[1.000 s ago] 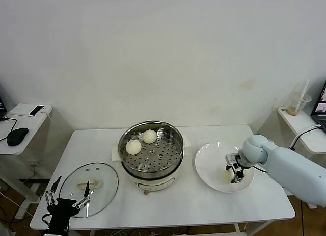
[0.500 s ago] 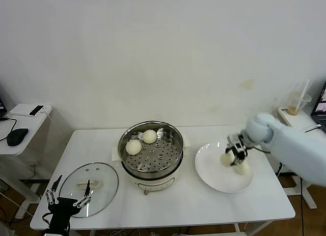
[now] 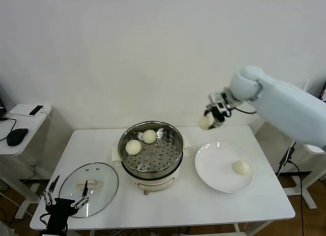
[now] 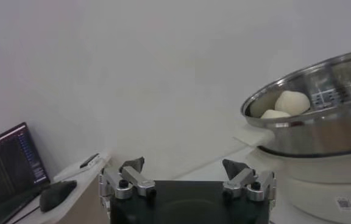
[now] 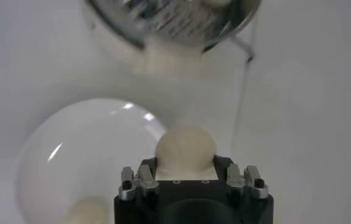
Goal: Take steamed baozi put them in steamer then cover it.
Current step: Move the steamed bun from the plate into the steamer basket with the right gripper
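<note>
While the right gripper point(image 3: 214, 115) carries 1 baozi point(image 3: 205, 122) clamped in its jaws above the plate point(image 3: 214, 169), transfer is under way. Next: swing over the steamer point(image 3: 151, 150), lower, release beside the 2 buns point(image 3: 133, 146). Left gripper point(image 3: 65, 195) waits open by the cover point(image 3: 88, 182).

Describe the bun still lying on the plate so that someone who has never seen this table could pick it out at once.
Start at the white table and find the flat white plate to the right of the steel steamer. The bun lies on the plate's right side, alone there. Two other buns sit inside the steamer, and a fourth is in the air in the right gripper.
</note>
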